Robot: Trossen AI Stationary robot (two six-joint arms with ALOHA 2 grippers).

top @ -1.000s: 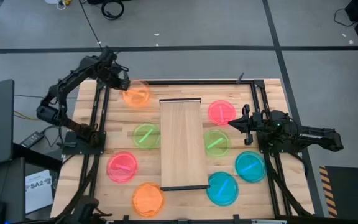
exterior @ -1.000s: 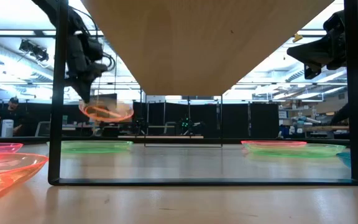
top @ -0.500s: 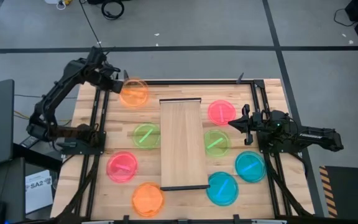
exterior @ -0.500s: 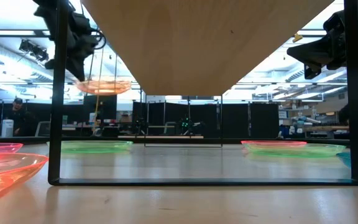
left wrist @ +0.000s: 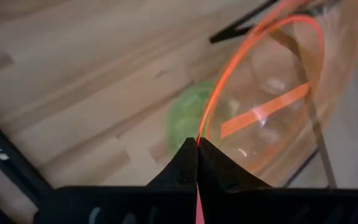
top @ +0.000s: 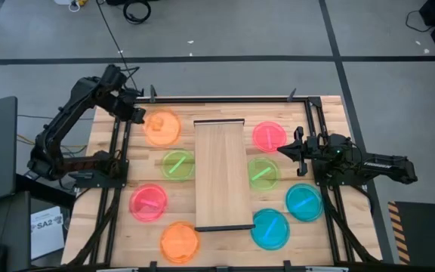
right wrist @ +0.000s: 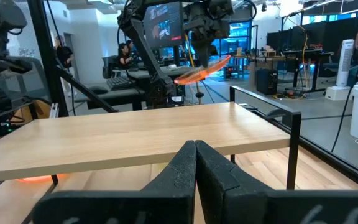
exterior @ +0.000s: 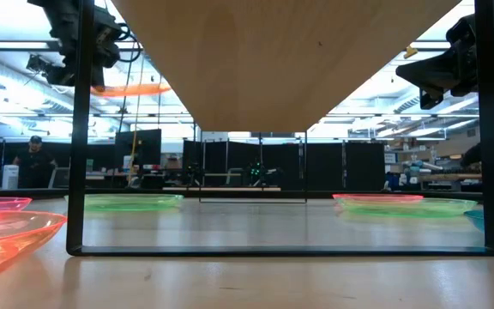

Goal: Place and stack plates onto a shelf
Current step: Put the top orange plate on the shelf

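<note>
Left claw point(top: 136, 113): fingers pinched together on the rim of an orange plate point(top: 162, 128), at the far left corner of the tabletop point(top: 331, 113) — high view puts it just off the shelf's far end.
Held plate: lifted clear of the tabletop; in the low view it hangs up near the shelf board's level, tilted, partly cut by the shelf's dark frame post. In the left wrist view the rim runs straight out from between the closed fingers point(left wrist: 182, 167), and a green plate point(top: 177, 165) shows blurred through it.
Right claw point(top: 284, 150): fingers together, holding nothing, parked at the right side of the shelf point(top: 220, 174) between the pink plate point(top: 268, 136) and the right green plate point(top: 262, 172).
Shelf: long light-wood board down the middle of the tabletop, top bare.
Left side plates: green by the shelf, pink point(top: 148, 202) nearer, orange point(top: 179, 240) at the near end.
Right side plates: two blue ones — one point(top: 303, 202) near the right arm, one point(top: 269, 229) by the shelf's near corner.
Hard to make out: low view is half blocked by the board's underside; the near plates are cut off at the edges.
Background: a person point(exterior: 33, 157) beyond the tabletop, small and dim.
</note>
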